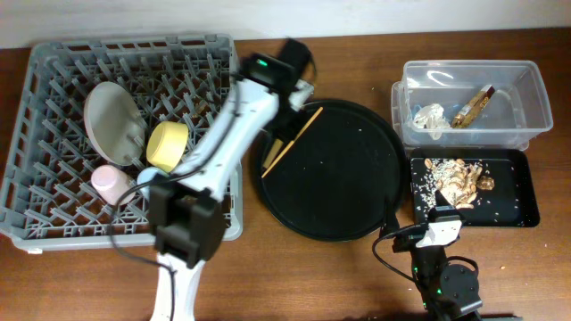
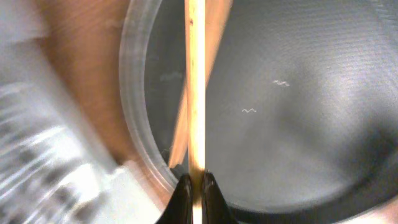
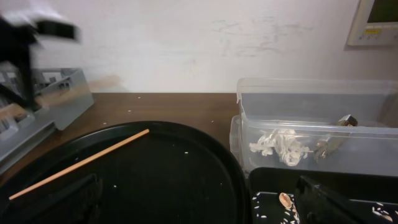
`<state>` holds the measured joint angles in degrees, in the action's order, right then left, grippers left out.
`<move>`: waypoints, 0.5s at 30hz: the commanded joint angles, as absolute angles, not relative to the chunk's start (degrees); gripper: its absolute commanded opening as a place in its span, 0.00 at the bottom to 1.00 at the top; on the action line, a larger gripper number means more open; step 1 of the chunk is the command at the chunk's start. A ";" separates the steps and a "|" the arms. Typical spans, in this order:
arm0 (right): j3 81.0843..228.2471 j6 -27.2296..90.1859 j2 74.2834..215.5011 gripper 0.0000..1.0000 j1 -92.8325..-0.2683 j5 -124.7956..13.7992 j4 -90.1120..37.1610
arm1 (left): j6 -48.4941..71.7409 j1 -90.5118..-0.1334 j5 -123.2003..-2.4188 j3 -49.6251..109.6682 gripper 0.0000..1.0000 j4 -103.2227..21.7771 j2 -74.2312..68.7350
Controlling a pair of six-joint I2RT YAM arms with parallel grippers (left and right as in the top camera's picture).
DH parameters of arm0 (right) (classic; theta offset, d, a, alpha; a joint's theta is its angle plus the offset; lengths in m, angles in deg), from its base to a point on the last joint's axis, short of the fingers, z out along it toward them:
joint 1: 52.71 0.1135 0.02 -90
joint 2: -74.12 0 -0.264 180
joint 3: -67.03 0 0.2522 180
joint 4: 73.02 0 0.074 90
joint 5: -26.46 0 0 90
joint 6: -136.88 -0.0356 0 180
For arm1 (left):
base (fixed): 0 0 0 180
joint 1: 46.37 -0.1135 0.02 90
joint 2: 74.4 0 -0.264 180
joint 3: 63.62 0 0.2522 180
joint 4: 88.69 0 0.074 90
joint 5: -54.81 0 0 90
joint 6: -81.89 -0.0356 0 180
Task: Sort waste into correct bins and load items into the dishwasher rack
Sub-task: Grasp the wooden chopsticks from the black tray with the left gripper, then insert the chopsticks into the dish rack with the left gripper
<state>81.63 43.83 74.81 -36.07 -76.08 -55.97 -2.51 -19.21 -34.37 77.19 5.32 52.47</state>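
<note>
The chopsticks point(image 1: 302, 130) are smooth pale wood; the round tray point(image 1: 343, 192) matt black.

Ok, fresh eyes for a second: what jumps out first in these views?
The left gripper, stretched across to the upper-left rim of the round black tray, is shut on one chopstick. The grey rack at left holds the plate, yellow bowl and pink cup; the clear tub and shallow black tray sit at right.

No legible txt; wall panel point(image 3: 378, 22) label too blurry to read.
</note>
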 commanded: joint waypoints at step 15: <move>81.11 43.41 74.33 0.98 -36.29 -76.16 -55.88 | 11.57 -29.90 -24.73 69.19 0.26 2.02 51.27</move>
